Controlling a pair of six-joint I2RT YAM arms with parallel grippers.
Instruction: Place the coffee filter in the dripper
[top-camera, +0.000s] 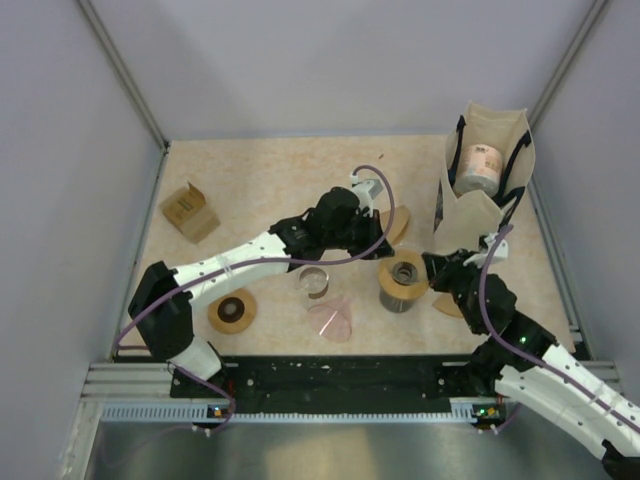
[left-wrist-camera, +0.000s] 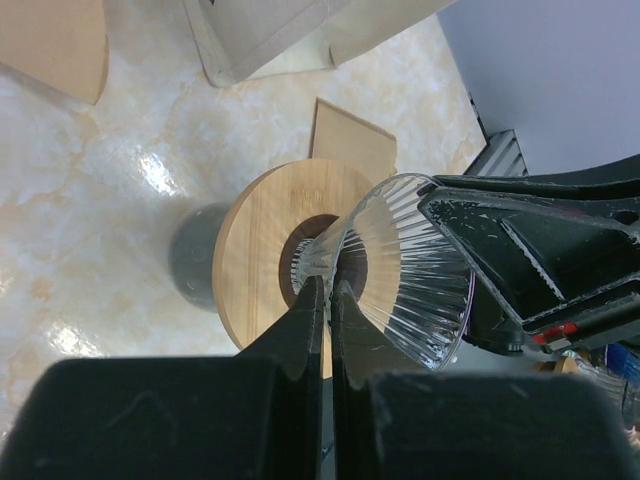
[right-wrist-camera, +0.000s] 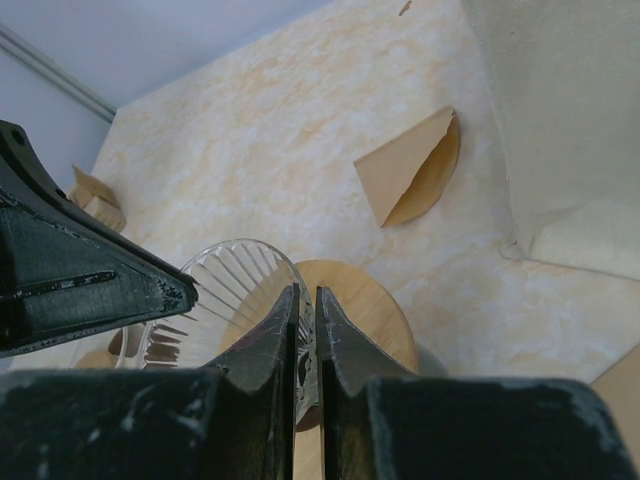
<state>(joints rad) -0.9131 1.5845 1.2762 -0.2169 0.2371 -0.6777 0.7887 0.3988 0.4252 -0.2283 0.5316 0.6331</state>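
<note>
seen from above, a dripper (top-camera: 403, 272), a ribbed glass cone in a round wooden collar, sat on a dark cup (left-wrist-camera: 190, 265) toward the right of a pale marbled desk (top-camera: 260, 170). the left end effector (left-wrist-camera: 327, 292) reached in from the left. its 2 fingers were closed to a thin slit against the near edge of the glass cone, and it was not clear whether any glass sat between them. the right end effector (right-wrist-camera: 306, 295) met the dripper from the opposite side, its fingers pinched almost together on the cone's rim, with glass showing in the narrow gap.

a brown coffee filter (right-wrist-camera: 415, 170), folded into a wedge, lay flat on the desk just behind the dripper, between it and a beige tote bag (top-camera: 485, 190). a 2nd coffee filter (top-camera: 447, 304) lay on the desk close to the right end effector. both were outside the dripper.

elsewhere on the desk were a clear glass (top-camera: 313, 282), a pink flat piece (top-camera: 331, 321), a roll of tape (top-camera: 232, 312) and a small cardboard box (top-camera: 190, 212).
</note>
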